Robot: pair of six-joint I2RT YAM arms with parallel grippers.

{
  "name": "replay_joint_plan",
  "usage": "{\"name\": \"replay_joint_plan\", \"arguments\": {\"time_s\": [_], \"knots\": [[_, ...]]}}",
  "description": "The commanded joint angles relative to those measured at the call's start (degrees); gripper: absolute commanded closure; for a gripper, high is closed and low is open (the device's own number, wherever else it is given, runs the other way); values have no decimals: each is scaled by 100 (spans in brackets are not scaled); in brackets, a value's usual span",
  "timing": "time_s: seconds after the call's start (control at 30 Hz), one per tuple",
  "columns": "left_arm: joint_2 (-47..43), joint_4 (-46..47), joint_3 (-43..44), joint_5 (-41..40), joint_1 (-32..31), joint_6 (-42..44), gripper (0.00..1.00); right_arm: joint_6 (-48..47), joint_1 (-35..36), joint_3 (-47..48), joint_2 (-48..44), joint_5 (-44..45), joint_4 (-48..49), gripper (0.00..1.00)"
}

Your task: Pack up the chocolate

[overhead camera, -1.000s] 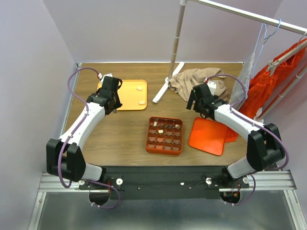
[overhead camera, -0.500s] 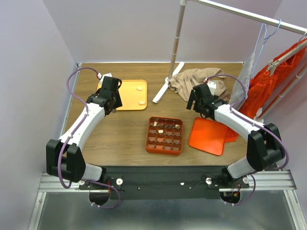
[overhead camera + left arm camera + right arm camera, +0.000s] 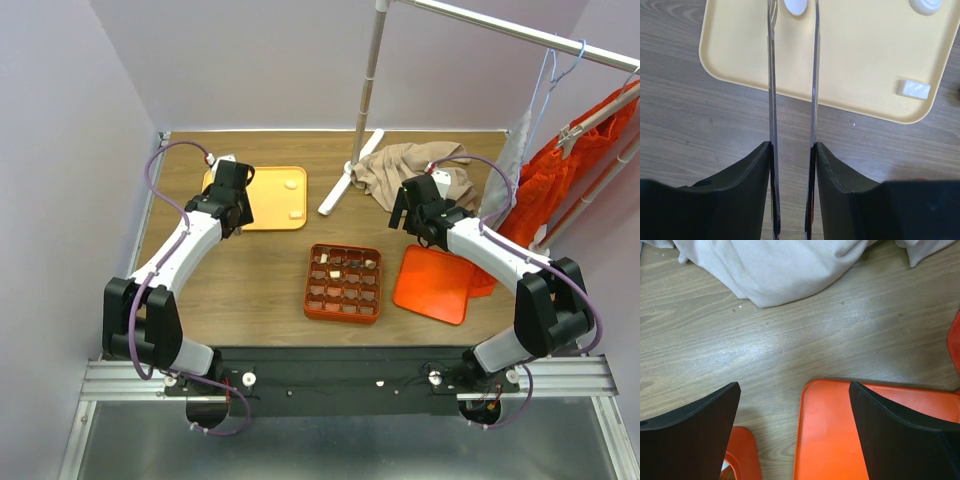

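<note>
Cream-white chocolate lumps lie on a yellow tray [image 3: 865, 60]: a round one [image 3: 795, 6], another round one [image 3: 925, 5] and a rectangular one [image 3: 913, 89]. My left gripper [image 3: 792, 150] is shut on thin metal tweezers [image 3: 771, 75]. Their blades stand apart, with the first round lump lying loose between the tips. The orange gridded box [image 3: 343, 283] holds several lumps, white and brown. My right gripper [image 3: 794, 387] stands open and empty over the edge of the flat orange tray [image 3: 840, 440].
A beige cloth [image 3: 410, 170] lies at the back right, just beyond the right gripper. A clothes rack's white foot [image 3: 345, 185] rests on the table between the yellow tray and the cloth. Red clothing [image 3: 580, 170] hangs at the right edge.
The left arm's elbow has swung slightly while its gripper stays over the yellow tray's left part. The right arm has not moved.
</note>
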Motion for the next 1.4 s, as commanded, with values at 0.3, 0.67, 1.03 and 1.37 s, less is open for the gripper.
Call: {"name": "replay_joint_plan", "arguments": {"time_s": [0.3, 0.67, 1.03, 1.37], "knots": [[-61, 209, -282, -340, 42, 126, 69, -22, -16, 34, 3, -45, -78, 2], [97, 314, -150, -261, 68, 284, 61, -22, -16, -1, -76, -28, -78, 2], [159, 437, -194, -173, 112, 398, 59, -22, -25, -1, -76, -19, -78, 2], [212, 516, -202, -129, 121, 460, 54, -22, -16, -19, -94, -1, -78, 2]]}}
